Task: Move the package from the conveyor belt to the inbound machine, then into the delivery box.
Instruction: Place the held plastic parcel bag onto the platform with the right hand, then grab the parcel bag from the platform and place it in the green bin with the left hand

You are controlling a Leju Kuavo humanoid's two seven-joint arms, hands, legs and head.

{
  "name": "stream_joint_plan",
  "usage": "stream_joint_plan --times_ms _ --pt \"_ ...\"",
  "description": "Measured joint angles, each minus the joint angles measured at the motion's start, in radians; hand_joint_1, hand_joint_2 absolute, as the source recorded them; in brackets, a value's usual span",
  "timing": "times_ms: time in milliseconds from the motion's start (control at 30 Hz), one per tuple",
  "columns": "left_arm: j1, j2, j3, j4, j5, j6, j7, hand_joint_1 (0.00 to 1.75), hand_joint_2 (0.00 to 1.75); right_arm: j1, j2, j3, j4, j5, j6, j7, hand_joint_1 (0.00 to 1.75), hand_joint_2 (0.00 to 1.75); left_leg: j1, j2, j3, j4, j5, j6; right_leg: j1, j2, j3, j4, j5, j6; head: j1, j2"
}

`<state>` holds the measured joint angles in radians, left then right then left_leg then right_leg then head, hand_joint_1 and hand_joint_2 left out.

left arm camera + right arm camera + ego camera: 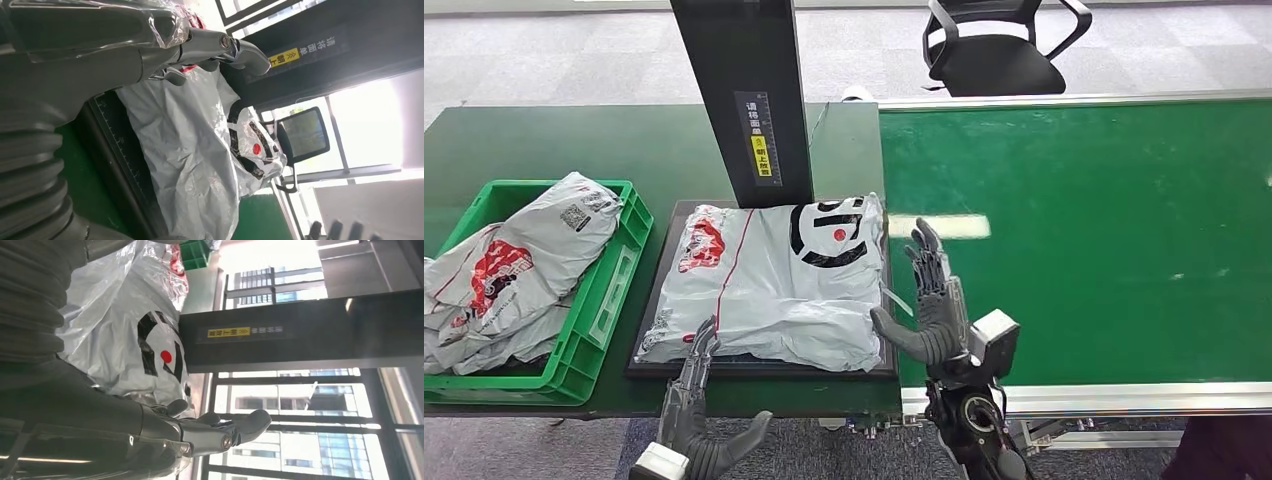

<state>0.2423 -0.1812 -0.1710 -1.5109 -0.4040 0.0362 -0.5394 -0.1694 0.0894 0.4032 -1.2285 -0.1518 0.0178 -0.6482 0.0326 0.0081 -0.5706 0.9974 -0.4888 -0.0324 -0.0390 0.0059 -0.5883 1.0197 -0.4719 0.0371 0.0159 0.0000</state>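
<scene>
- The right hand [936,300] is seen open at the right edge of the package [774,280], fingers [927,258] extended and spread, thumb pointed toward the bag; nothing is gripped. Whether the thumb touches the plastic cannot be told.
- The left hand [696,415] is seen open at the near left corner of the package, fingers stretched forward with their tips at the bag's near edge, thumb held out to the side; nothing is held.
- In the left wrist view, the left hand [150,45] is shown just above the crinkled grey plastic [190,150].
- The package, a grey plastic mailer with red and black print, is laid flat on the black platform [656,290] of the inbound machine, its long axis running left to right, below the black column [744,100].
- The green conveyor belt [1104,230] is seen to the right of the platform.
- A green crate [604,300] holding similar grey bags [514,270] is placed to the left.
- A black office chair [999,45] is seen beyond the belt.
</scene>
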Motion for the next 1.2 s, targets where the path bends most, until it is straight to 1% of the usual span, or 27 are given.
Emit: stream_joint_plan --times_ms 100,233,533,633,700,767,867,933,967,1000,1033,1067,1100,1133,1167,1200 --pt "0.003 0.000 0.004 -0.011 0.000 0.000 0.000 0.00 1.75 0.030 -0.007 -0.013 -0.066 0.000 0.002 0.000 0.00 1.75 0.000 0.002 0.001 0.000 0.000 0.000 0.000 0.001 0.001 0.000 0.000 0.000 0.000 0.000" --pt "0.005 0.000 0.011 -0.019 0.000 0.000 0.000 0.00 1.75 0.048 -0.013 -0.021 -0.113 0.000 0.004 0.000 0.00 1.75 0.000 0.001 0.003 0.000 0.001 0.000 0.000 0.001 0.003 0.000 0.001 0.000 0.000 0.000" --pt "0.005 0.000 0.013 -0.021 0.000 0.001 0.000 0.00 1.75 0.060 -0.019 -0.026 -0.149 0.000 0.004 0.000 0.00 1.75 0.000 0.001 0.003 0.000 0.001 0.000 0.000 0.001 0.003 0.000 0.000 0.000 0.000 0.000" --pt "0.009 0.000 0.015 -0.028 -0.005 0.023 -0.008 0.00 1.75 0.075 -0.019 -0.033 -0.164 0.001 -0.002 -0.020 0.00 1.75 0.000 0.000 0.003 0.000 0.001 0.000 0.000 0.001 0.003 0.000 0.000 0.000 0.000 0.000" --pt "0.020 -0.002 0.019 -0.049 -0.010 0.054 -0.018 0.00 1.75 0.116 -0.015 -0.047 -0.206 0.003 -0.009 -0.039 0.00 1.75 0.000 -0.001 0.002 0.000 0.000 0.000 0.000 0.000 0.003 0.000 0.000 0.000 0.000 0.000" --pt "0.034 -0.005 0.025 -0.078 -0.013 0.081 -0.026 0.00 1.75 0.179 -0.006 -0.071 -0.270 0.000 -0.001 -0.048 0.00 1.75 0.000 -0.001 0.002 0.000 0.000 0.000 0.000 0.000 0.002 0.000 0.000 0.000 0.000 0.000" --pt "0.040 -0.010 0.035 -0.111 -0.017 0.112 -0.037 0.00 1.75 0.267 0.016 -0.117 -0.354 -0.019 0.040 -0.051 0.00 1.75 0.000 -0.001 0.001 0.000 0.000 0.000 0.000 0.000 0.001 0.000 -0.001 0.000 0.000 0.000" --pt "0.032 -0.012 0.037 -0.118 -0.047 0.149 -0.033 0.00 1.75 0.298 0.031 -0.150 -0.381 -0.023 0.066 -0.051 0.00 1.75 0.000 0.000 0.001 0.000 -0.001 0.000 0.000 0.000 0.001 0.000 -0.001 0.000 0.000 0.000" --pt "0.020 -0.012 0.035 -0.117 -0.087 0.172 -0.018 0.00 1.75 0.304 0.037 -0.164 -0.386 -0.021 0.076 -0.051 0.00 1.75 0.000 0.000 0.002 0.000 -0.001 0.000 0.000 0.000 0.000 0.000 -0.001 0.000 0.000 0.000" --pt "-0.006 -0.011 0.026 -0.103 -0.152 0.196 0.017 0.00 1.75 0.305 0.042 -0.175 -0.388 -0.019 0.085 -0.051 0.00 1.75 0.000 -0.001 0.002 0.000 0.000 0.001 0.000 -0.001 -0.001 -0.001 -0.001 0.000 0.000 0.000" --pt "-0.057 -0.011 0.009 -0.065 -0.246 0.222 0.073 0.00 1.75 0.299 0.046 -0.182 -0.386 -0.017 0.091 -0.051 0.00 1.75 -0.001 -0.003 0.002 0.000 0.001 0.002 -0.001 -0.003 -0.002 -0.001 0.000 0.000 0.000 0.000" --pt "-0.137 -0.014 -0.016 0.007 -0.361 0.255 0.141 0.00 1.75 0.284 0.051 -0.187 -0.379 -0.016 0.097 -0.051 0.00 1.75 -0.002 -0.006 0.001 0.000 0.003 0.003 -0.002 -0.006 -0.003 -0.001 0.000 0.001 0.000 0.000" --pt "-0.236 -0.020 -0.046 0.108 -0.476 0.293 0.202 0.00 1.75 0.261 0.056 -0.188 -0.370 -0.017 0.098 -0.051 0.00 1.75 -0.002 -0.009 0.000 0.000 0.006 0.004 -0.002 -0.010 -0.003 -0.001 0.002 0.001 0.000 0.000" --pt "-0.341 -0.026 -0.077 0.228 -0.574 0.334 0.244 0.00 1.75 0.235 0.062 -0.189 -0.357 -0.018 0.097 -0.050 0.00 1.75 -0.002 -0.011 0.000 0.000 0.008 0.004 -0.002 -0.011 -0.003 -0.001 0.004 0.001 0.000 0.000" --pt "-0.438 -0.034 -0.104 0.346 -0.632 0.370 0.266 0.00 1.75 0.212 0.068 -0.189 -0.344 -0.020 0.095 -0.050 0.00 1.75 -0.002 -0.010 0.000 0.000 0.009 0.004 -0.002 -0.010 -0.002 -0.001 0.007 0.001 0.000 0.000" --pt "-0.514 -0.038 -0.126 0.448 -0.655 0.394 0.274 0.00 1.75 0.194 0.072 -0.189 -0.333 -0.024 0.094 -0.050 0.00 1.75 -0.003 -0.007 0.000 0.000 0.010 0.003 -0.003 -0.008 -0.001 -0.001 0.009 0.000 0.001 0.000"
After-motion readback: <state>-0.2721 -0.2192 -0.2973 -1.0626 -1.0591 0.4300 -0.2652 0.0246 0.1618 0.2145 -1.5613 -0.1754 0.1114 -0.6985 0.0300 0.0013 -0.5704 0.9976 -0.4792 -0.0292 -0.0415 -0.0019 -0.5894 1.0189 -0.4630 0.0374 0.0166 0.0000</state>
